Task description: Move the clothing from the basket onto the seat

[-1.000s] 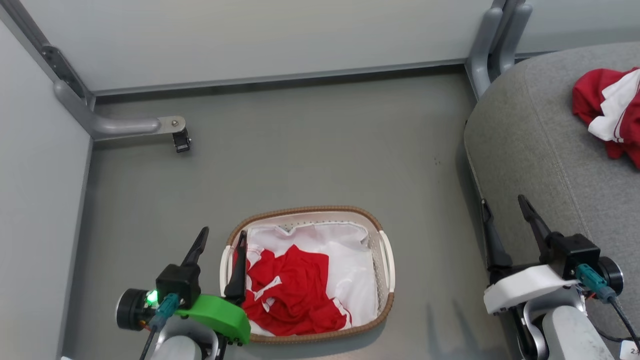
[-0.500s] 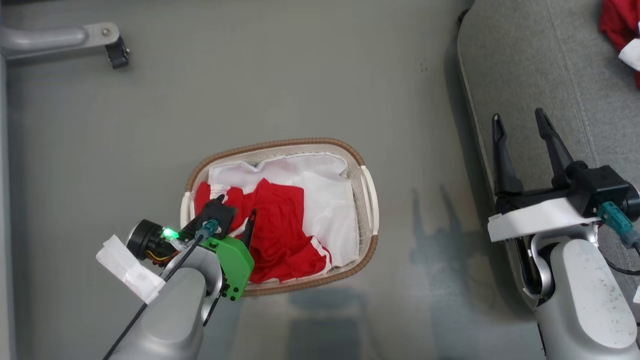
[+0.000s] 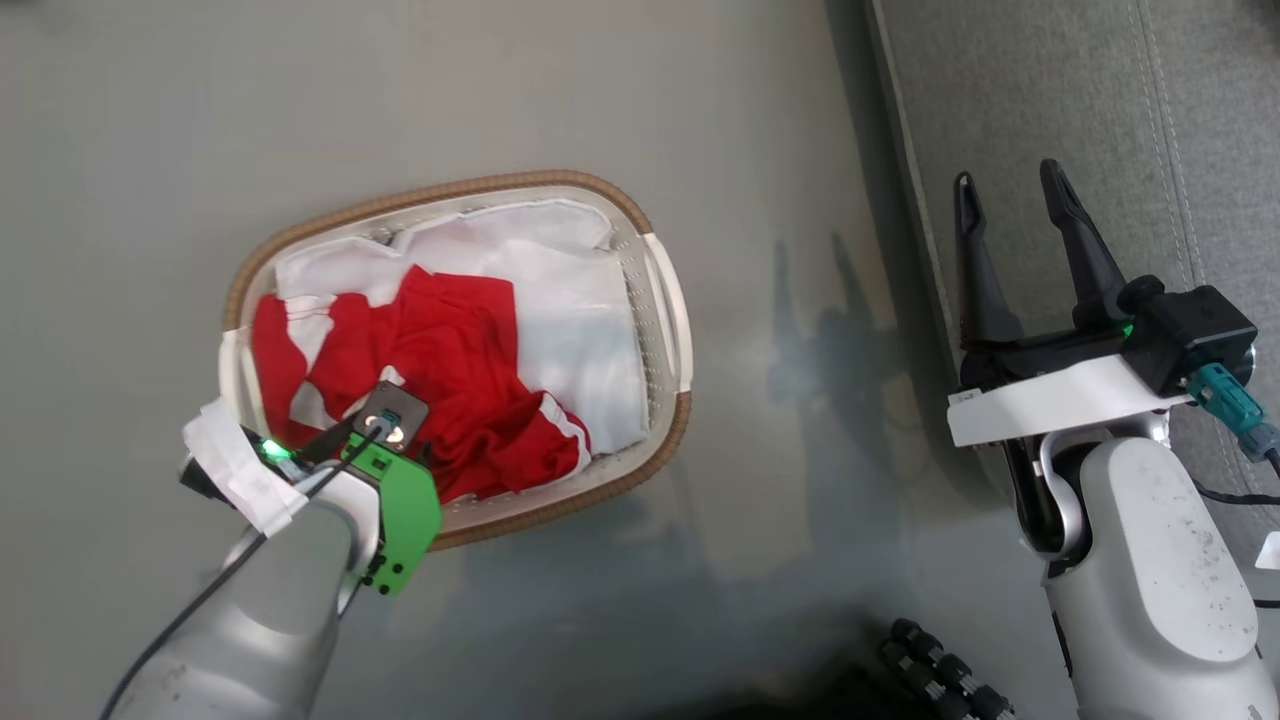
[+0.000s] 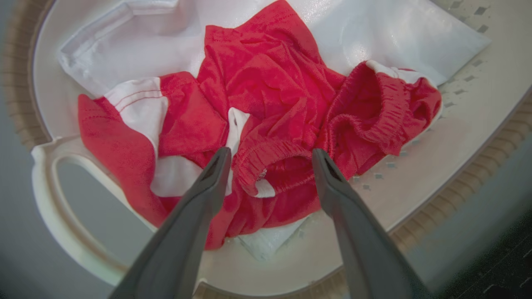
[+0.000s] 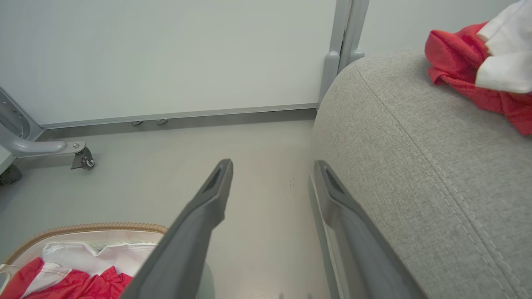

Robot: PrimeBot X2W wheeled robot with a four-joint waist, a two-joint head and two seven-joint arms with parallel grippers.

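Left gripper (image 4: pixel 270 153) — fingers apart, over clothing (image 4: pixel 266 83) in basket (image 4: pixel 41 166).

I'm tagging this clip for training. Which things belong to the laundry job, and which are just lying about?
Job: red clothing, basket, seat, left tool.
Lying about: white sheet in the basket, wheeled frame foot.

Grey arms (image 3: pixel 1150 560); green mount (image 3: pixel 400 510) behind left claw (image 4: pixel 271 154), white behind right claw (image 3: pixel 1007 175)

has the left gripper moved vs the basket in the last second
Yes. Against the basket, the left gripper has gone from its left rim inward, now open above the clothing.
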